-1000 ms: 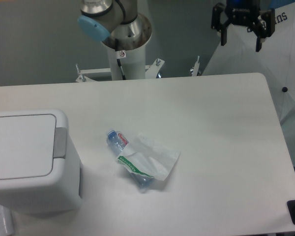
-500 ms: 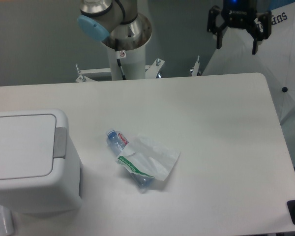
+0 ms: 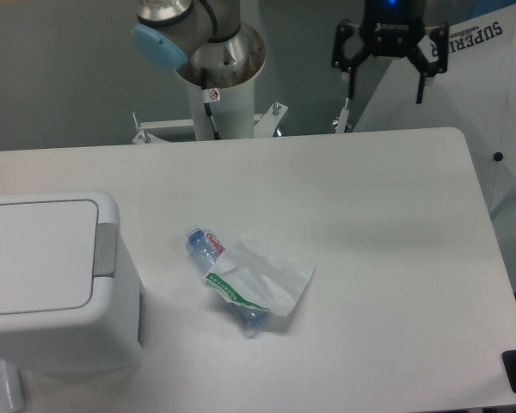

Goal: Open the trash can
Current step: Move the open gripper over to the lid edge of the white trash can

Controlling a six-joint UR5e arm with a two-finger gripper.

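One trash can [image 3: 47, 280] lower left, fingers [image 3: 353, 82] spread, far upper right

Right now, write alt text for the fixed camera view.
A white trash can with its lid shut stands at the table's left edge. A plastic bottle wrapped in paper lies mid-table, and the gripper hangs open behind the far edge.

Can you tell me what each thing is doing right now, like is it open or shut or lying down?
Trash can: lid shut, flat.
Grey push tab: not touched.
Bottle: lying on its side, partly under the wrapper.
Wrapper: crumpled, lying over the bottle.
Gripper: open, holding nothing, up above the table's far edge.
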